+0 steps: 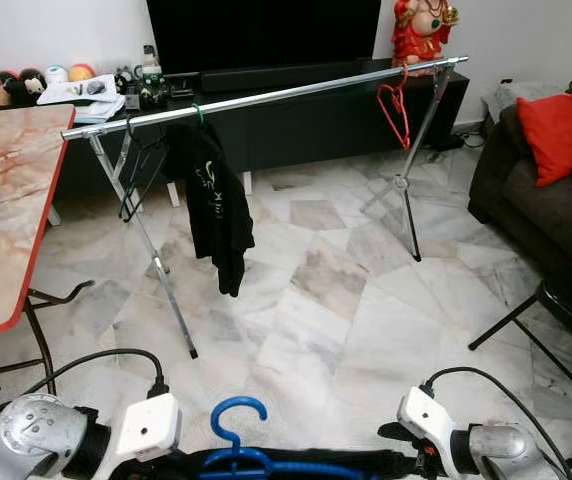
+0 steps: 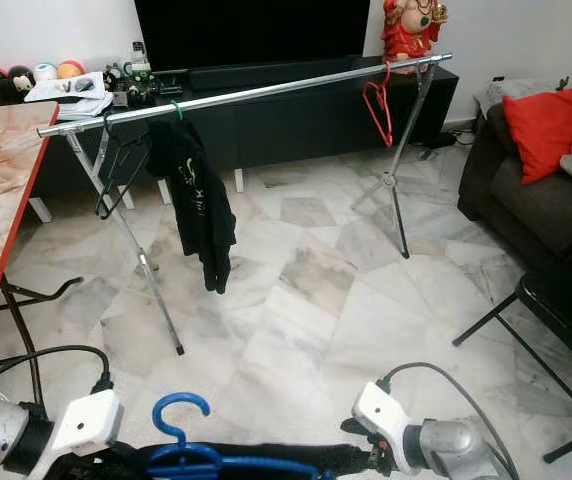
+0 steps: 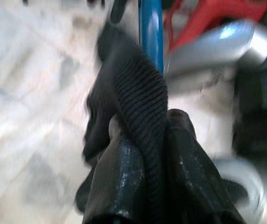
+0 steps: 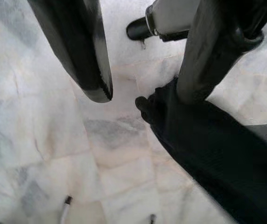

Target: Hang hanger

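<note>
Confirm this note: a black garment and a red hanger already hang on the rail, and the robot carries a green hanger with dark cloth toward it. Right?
Not quite. The hanger the robot carries is blue, not green, as the left eye view shows. The rest stands: a black garment and a red hanger hang on the rail, and dark cloth is on the carried hanger, pinched in the left gripper.

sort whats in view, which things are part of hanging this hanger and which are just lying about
Job: blue hanger, black garment on it pinched by left gripper, right gripper open, clothes rail.

Lying about: red hanger, marble table, sofa, red cushion.
</note>
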You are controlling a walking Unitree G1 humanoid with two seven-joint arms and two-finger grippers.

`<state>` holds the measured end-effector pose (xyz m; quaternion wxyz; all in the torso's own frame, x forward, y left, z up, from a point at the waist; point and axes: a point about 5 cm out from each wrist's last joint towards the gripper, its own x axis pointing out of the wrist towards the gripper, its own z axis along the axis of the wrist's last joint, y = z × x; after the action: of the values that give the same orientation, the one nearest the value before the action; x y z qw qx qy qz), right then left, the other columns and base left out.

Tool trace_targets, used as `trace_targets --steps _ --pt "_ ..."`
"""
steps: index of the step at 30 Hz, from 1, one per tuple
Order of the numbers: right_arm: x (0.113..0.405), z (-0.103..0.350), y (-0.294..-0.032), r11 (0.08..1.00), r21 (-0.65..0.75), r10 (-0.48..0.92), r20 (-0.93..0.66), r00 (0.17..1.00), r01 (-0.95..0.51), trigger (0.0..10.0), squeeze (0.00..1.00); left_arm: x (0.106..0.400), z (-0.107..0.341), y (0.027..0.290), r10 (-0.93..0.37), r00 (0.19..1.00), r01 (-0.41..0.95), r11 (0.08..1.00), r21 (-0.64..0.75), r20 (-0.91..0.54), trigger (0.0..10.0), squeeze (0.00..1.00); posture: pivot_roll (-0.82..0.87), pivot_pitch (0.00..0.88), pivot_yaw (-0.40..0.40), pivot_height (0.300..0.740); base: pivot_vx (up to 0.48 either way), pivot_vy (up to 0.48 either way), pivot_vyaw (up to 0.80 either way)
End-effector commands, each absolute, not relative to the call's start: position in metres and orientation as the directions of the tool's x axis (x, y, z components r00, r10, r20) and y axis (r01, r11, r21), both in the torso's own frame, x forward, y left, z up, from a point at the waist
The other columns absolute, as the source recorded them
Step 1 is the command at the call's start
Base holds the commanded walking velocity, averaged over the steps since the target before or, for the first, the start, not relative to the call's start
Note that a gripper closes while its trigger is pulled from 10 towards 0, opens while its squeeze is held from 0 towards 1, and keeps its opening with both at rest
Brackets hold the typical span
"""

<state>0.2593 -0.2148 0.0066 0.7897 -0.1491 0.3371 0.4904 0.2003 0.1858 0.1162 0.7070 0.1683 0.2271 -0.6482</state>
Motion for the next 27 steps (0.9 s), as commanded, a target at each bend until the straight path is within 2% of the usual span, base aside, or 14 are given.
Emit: trace_targets --steps 1,5,6,7,8,10,11,12,13,15,16,17,24,27 --pt "0.256 0.008 -0.214 0.421 0.103 0.696 -0.673 0.249 -0.901 10.0 0.0 0.206 0.129 0.193 -0.855 0.107 0.99 0.139 -0.025 -0.508 10.0 0.0 0.01 0.079 0.005 0.74 0.0 0.0 0.0" --pt "0.251 0.007 -0.218 0.412 0.138 0.706 -0.674 0.219 -0.901 10.0 0.0 0.205 0.134 0.198 -0.879 0.111 0.989 0.144 -0.036 -0.464 10.0 0.0 0.01 0.076 0.005 0.74 0.0 0.0 0.0" --pt "0.251 0.008 -0.219 0.419 0.14 0.708 -0.669 0.226 -0.897 10.0 0.15 0.205 0.135 0.197 -0.886 0.113 0.988 0.147 -0.042 -0.45 10.0 0.0 0.01 0.076 0.005 0.74 0.0 0.0 0.0" --pt "0.251 0.008 -0.22 0.424 0.141 0.709 -0.667 0.232 -0.894 10.0 0.15 0.205 0.136 0.197 -0.889 0.114 0.988 0.149 -0.046 -0.443 10.0 0.0 0.01 0.076 0.005 0.74 0.0 0.0 0.0" --pt "0.253 0.009 -0.221 0.442 0.134 0.708 -0.659 0.253 -0.887 10.0 0.8 0.206 0.133 0.198 -0.882 0.12 0.987 0.157 -0.043 -0.456 10.0 0.0 0.01 0.074 0.006 0.74 0.0 0.0 0.0" --pt "0.256 0.013 -0.221 0.453 0.109 0.712 -0.642 0.286 -0.885 10.0 0.78 0.207 0.128 0.198 -0.863 0.121 0.986 0.161 -0.039 -0.49 10.0 0.0 0.01 0.071 0.005 0.74 0.0 0.0 0.0" --pt "0.259 0.015 -0.221 0.466 0.094 0.71 -0.632 0.309 -0.88 10.0 0.1 0.206 0.125 0.198 -0.854 0.119 0.986 0.16 -0.039 -0.507 10.0 0.0 0.01 0.071 0.005 0.74 0.0 0.0 0.0" --pt "0.262 0.018 -0.222 0.486 0.077 0.705 -0.623 0.339 -0.87 10.0 0.1 0.206 0.123 0.198 -0.845 0.119 0.986 0.163 -0.039 -0.522 10.0 0.0 0.01 0.068 0.006 0.74 0.0 0.0 0.0" --pt "0.266 0.021 -0.223 0.51 0.058 0.698 -0.612 0.373 -0.858 10.0 0.0 0.207 0.12 0.199 -0.835 0.122 0.985 0.169 -0.04 -0.536 10.0 0.0 0.0 0.065 0.005 0.74 0.0 0.0 0.0" --pt "0.273 0.023 -0.232 0.583 -0.053 0.602 -0.642 0.474 -0.811 10.0 0.0 0.21 0.114 0.198 -0.826 0.16 0.977 0.21 -0.032 -0.54 10.0 0.0 -0.01 0.061 0.005 0.74 0.0 0.0 0.0" --pt "0.277 0.02 -0.246 0.679 -0.128 0.45 -0.705 0.548 -0.723 10.0 0.0 0.216 0.108 0.199 -0.808 0.218 0.966 0.258 0.005 -0.547 10.0 0.0 -0.02 0.056 0.006 0.74 0.0 0.0 0.0" --pt "0.277 0.018 -0.251 0.701 -0.139 0.409 -0.725 0.554 -0.699 10.0 0.0 0.217 0.107 0.199 -0.804 0.233 0.963 0.268 0.016 -0.548 10.0 0.0 -0.02 0.056 0.006 0.74 0.0 0.0 0.0" --pt "0.261 0.0 -0.271 0.762 -0.305 0.158 -0.768 0.62 -0.572 10.0 0.0 0.233 0.113 0.192 -0.825 0.416 0.901 0.432 0.048 -0.381 10.0 0.0 -0.01 0.064 0.002 0.74 0.0 0.0 0.0" --pt "0.271 0.011 -0.285 0.798 -0.464 -0.022 -0.661 0.75 -0.385 10.0 0.0 0.237 0.108 0.19 -0.8 0.472 0.869 0.493 0.043 -0.37 10.0 0.0 -0.01 0.071 0.002 0.74 0.0 0.0 0.0"
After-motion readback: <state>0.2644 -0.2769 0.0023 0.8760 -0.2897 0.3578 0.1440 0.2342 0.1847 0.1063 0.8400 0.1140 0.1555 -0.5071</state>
